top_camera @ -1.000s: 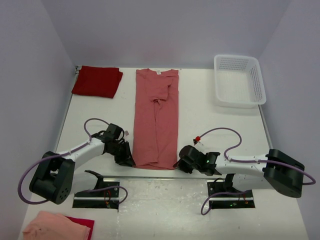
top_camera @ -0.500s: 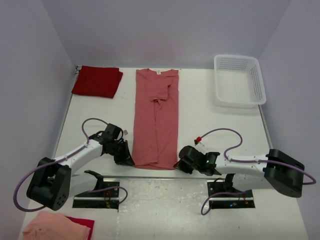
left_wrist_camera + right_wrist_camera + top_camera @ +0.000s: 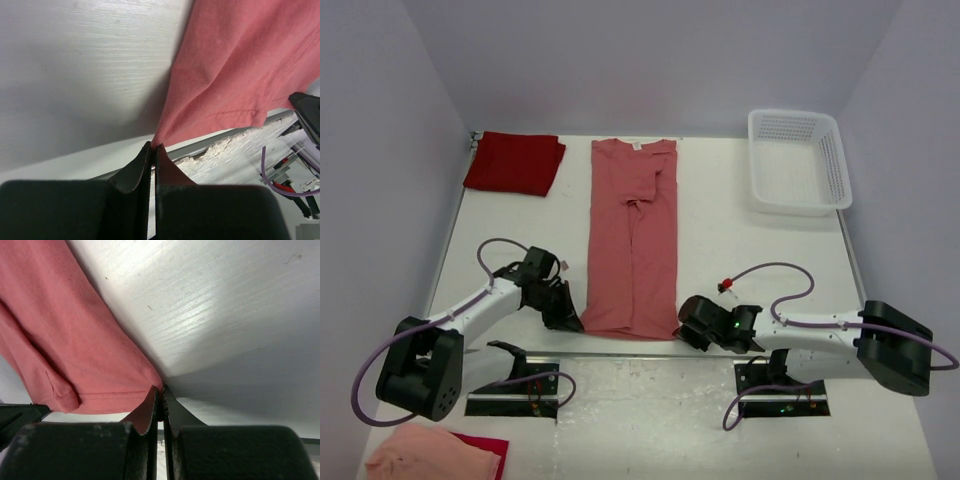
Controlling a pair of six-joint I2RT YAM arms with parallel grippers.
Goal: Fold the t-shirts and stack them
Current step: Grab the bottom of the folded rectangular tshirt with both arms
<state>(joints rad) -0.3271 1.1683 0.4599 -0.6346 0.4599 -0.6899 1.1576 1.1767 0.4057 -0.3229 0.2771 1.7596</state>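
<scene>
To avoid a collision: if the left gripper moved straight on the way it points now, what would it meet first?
The salmon t-shirt: the left gripper has its fingers shut on the shirt's near corner, so the cloth lies directly ahead. Beyond it, probably the table, though depth is unclear.

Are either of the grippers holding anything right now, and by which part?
Both hold the salmon t-shirt by its near hem. The left gripper is shut on the hem's left corner, and the right gripper on its right corner.
</scene>
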